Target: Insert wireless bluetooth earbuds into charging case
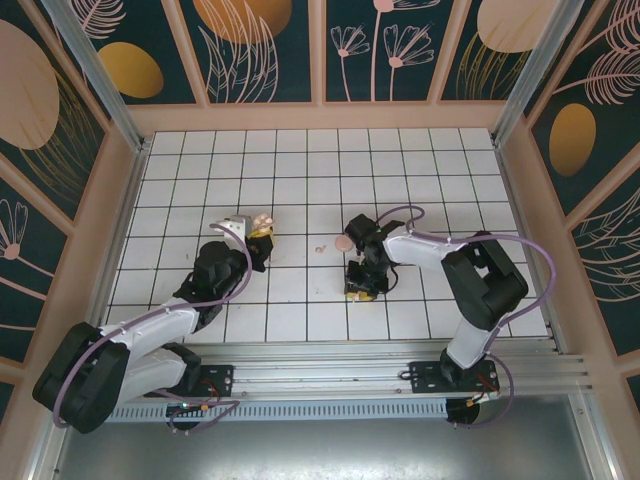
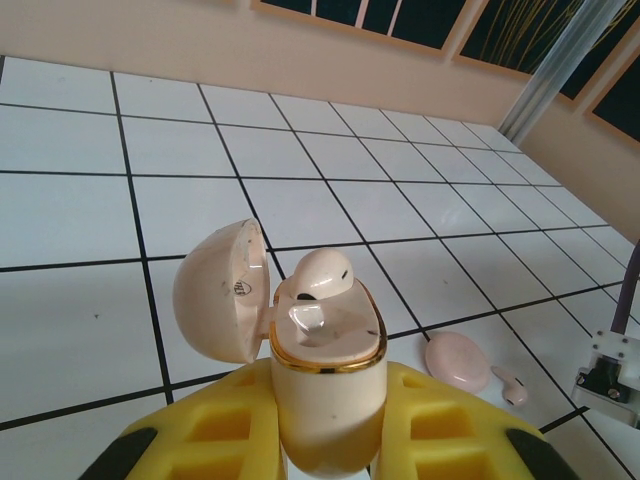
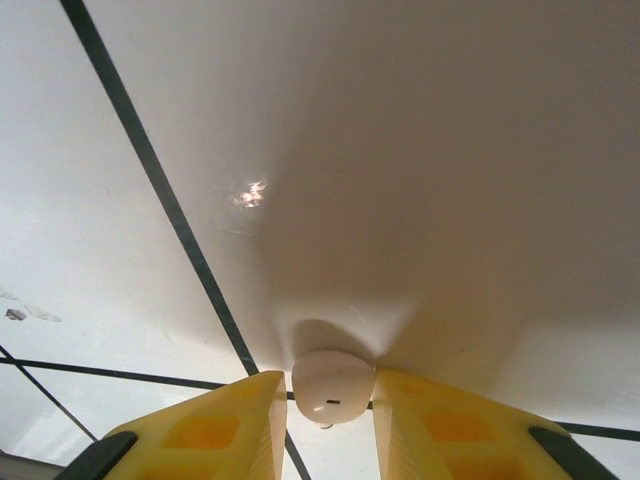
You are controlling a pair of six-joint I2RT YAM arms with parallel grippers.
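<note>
My left gripper [image 2: 326, 385] is shut on the charging case [image 2: 322, 420], a pale box with a gold rim, held upright above the tiles with its lid [image 2: 220, 290] swung open to the left. One earbud [image 2: 318, 275] sticks up from the far socket. The near socket shows a glossy pale shape I cannot identify. From above, the case [image 1: 262, 222] sits at the left gripper's [image 1: 258, 238] tip. My right gripper [image 3: 328, 380] is down at the floor, its yellow fingers closing round a small pale earbud [image 3: 335, 395]. It stands right of centre [image 1: 362, 288].
A pink rounded oval piece [image 2: 457, 360] lies on the tiles right of the case, with a tiny pale earbud-like piece [image 2: 510, 385] beside it. From above, both lie between the arms [image 1: 343, 243]. Walls enclose the tiled floor [image 1: 400, 180] on three sides.
</note>
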